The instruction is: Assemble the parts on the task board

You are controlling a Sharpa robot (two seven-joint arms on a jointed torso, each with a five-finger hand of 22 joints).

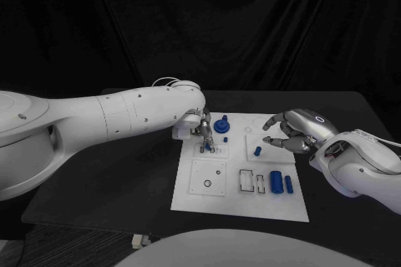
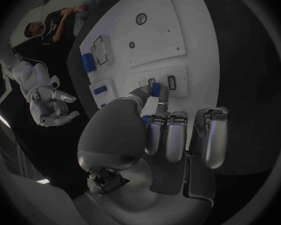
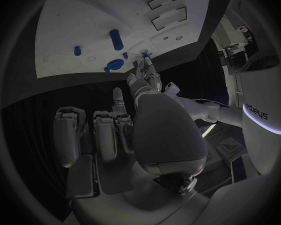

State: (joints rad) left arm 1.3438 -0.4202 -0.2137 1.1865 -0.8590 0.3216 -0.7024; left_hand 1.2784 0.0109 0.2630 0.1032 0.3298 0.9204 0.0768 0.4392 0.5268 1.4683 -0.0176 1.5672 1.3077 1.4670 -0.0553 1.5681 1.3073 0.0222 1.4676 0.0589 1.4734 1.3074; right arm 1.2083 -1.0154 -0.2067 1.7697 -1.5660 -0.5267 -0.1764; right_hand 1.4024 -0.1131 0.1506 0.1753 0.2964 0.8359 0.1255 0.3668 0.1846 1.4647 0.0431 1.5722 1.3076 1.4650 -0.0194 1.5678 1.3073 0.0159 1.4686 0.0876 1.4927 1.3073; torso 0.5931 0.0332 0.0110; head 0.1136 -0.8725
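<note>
A white board (image 1: 242,203) lies flat in the middle of the black tabletop (image 1: 109,186). Small blue parts sit on it.

The left hand (image 1: 200,131) reaches down over the far left part of the board. Its thumb and one finger pinch a small blue part (image 2: 155,89) right at a little slot in the board. In the left wrist view the blue part sits between the two fingertips (image 2: 142,91), touching the board beside two small dark slots. The other fingers of this hand are curled down, away from the part.

A blue knob (image 1: 221,126) with a round base stands upright on the far side of the board, just beside the left hand. A tiny blue peg (image 1: 225,139) stands near it.

The right hand (image 1: 292,131) hangs over the far right part of the board. Its fingers are bent and spread apart, and nothing is in them. A short blue piece (image 1: 257,151) stands on the board just under this hand, not touching it.

On the near right part of the board lie two blue rolls. The fat roll (image 1: 276,180) lies next to two empty box-shaped slots. The thin roll (image 1: 289,184) lies just beside the fat one, closer to the board's right edge.

On the near left part of the board is a square plate (image 1: 207,177) with a small dark ring on it.
</note>
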